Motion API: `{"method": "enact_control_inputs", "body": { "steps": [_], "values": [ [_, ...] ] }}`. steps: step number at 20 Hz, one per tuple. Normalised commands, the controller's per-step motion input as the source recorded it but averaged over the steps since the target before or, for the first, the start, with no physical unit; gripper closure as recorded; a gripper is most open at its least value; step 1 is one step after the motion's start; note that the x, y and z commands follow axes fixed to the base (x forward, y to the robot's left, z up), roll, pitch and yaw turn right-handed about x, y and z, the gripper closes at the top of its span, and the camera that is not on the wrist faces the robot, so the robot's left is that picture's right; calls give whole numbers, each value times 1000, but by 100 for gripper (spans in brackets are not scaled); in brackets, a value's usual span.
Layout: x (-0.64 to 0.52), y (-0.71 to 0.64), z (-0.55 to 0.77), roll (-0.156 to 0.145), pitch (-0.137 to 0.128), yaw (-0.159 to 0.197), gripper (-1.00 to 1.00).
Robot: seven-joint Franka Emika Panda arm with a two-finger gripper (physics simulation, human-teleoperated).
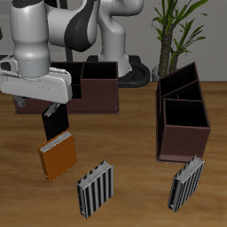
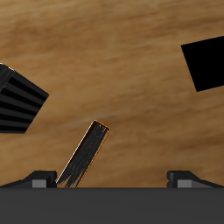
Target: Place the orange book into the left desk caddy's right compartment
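Observation:
The orange book (image 1: 58, 156) stands upright on the table near its front edge, its pale page edge on top. My gripper (image 1: 53, 115) hangs just above it. In the wrist view the orange book (image 2: 87, 154) shows edge-on as a thin slanted slab. My gripper (image 2: 114, 180) is open with its fingers wide apart. The book lies between them, closer to one fingertip (image 2: 40, 179), and touches neither. The left desk caddy (image 1: 183, 120), a dark brown box with open compartments, stands apart from the book at the back by the robot's base.
A second dark caddy (image 1: 94, 85) sits nearer the front at the table's right side. One striped book (image 1: 94, 190) stands beside the orange book and shows in the wrist view as striped book (image 2: 17, 101). Another striped book (image 1: 186, 183) leans before the right caddy. A black shape (image 2: 206, 63) lies nearby.

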Motion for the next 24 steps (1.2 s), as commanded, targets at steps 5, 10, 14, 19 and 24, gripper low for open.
{"method": "enact_control_inputs", "body": {
  "steps": [5, 10, 14, 19, 24],
  "values": [
    [65, 239, -260, 48, -3, -42, -100],
    [81, 114, -205, 3, 0, -36, -100],
    [82, 0, -245, -32, 12, -55, -100],
    [48, 39, -258, 3, 22, -36, -100],
    [17, 12, -326, 4, 53, -44, -100]
  ]
}}
